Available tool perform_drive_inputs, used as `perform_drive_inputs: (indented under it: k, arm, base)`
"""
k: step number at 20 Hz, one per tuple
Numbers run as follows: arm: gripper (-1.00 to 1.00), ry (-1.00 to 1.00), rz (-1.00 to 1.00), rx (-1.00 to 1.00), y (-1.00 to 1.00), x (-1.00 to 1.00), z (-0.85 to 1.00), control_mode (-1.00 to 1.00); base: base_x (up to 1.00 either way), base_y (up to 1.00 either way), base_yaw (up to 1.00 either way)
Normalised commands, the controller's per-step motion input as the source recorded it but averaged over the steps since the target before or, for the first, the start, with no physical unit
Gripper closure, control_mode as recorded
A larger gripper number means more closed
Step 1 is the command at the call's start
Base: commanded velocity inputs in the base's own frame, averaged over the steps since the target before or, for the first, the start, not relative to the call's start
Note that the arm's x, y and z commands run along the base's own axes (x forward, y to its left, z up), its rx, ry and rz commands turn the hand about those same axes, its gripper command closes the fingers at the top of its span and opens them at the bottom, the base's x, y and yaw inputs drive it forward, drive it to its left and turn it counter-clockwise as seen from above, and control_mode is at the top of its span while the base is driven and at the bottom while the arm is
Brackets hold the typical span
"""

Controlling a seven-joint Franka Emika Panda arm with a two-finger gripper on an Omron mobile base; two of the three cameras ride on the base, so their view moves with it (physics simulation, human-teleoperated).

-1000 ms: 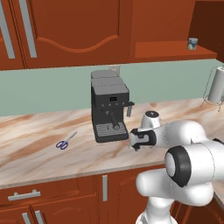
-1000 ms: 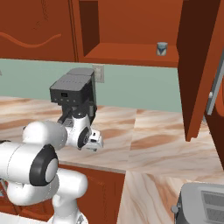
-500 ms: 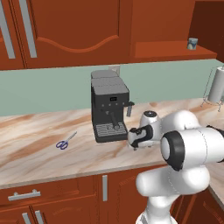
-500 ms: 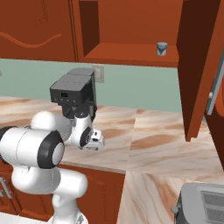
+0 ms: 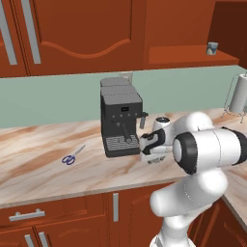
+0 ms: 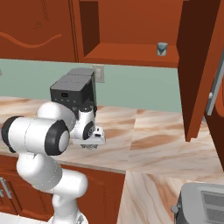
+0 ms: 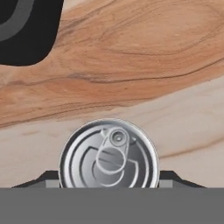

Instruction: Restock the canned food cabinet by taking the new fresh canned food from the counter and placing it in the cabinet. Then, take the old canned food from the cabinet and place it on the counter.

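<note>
The new fresh canned food (image 7: 109, 154) lies flat on the counter (image 7: 131, 70), pull-tab up, just in front of the black coffee machine (image 5: 119, 120), whose dark base corner shows at the top left of the hand view. The gripper (image 7: 109, 179) hangs low over the tin with one dark fingertip at each side of it; the tips sit right at its rim, but whether they already pinch it or merely flank it I cannot tell — the tin looks not yet lifted. By my reading the task is at its very start: neither transfer is done. The cabinet (image 6: 131, 54) holds the old canned food (image 6: 162, 49) alone, standing upright towards the right end of the shelf board, with bare board to its left where the tin could go. That can has yet to come down to the counter. Further out — scissors (image 5: 72, 156) lie on the stone left of the coffee machine, a paper towel roll (image 5: 238, 94) stands at the far right, and a toaster (image 6: 203, 205) sits on the near corner of the counter.
</note>
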Motion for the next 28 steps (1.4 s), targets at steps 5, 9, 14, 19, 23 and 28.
perform_drive_inputs:
  k: [5, 9, 14, 19, 23, 28]
  arm:
    - [1.00, 0.00, 0.00, 0.00, 0.00, -0.01, 0.00, -1.00]
    - [1.00, -0.10, 0.00, 0.00, -0.07, -0.28, 0.23, -1.00]
    - [1.00, -0.31, 0.00, 0.00, -0.52, -0.82, 0.86, -1.00]
    - [1.00, -0.37, -0.01, 0.00, -0.78, -0.98, 1.00, -1.00]
    - [1.00, -0.45, -0.01, 0.00, -0.63, -0.80, 1.00, -1.00]
    - [1.00, -0.50, -0.02, 0.00, -0.49, -0.51, 1.00, -1.00]
  base:
    - [0.00, 0.00, 0.00]
    - [0.00, 0.00, 0.00]
    - [0.00, 0.00, 0.00]
    - [0.00, 0.00, 0.00]
    - [0.00, 0.00, 0.00]
    - [0.00, 0.00, 0.00]
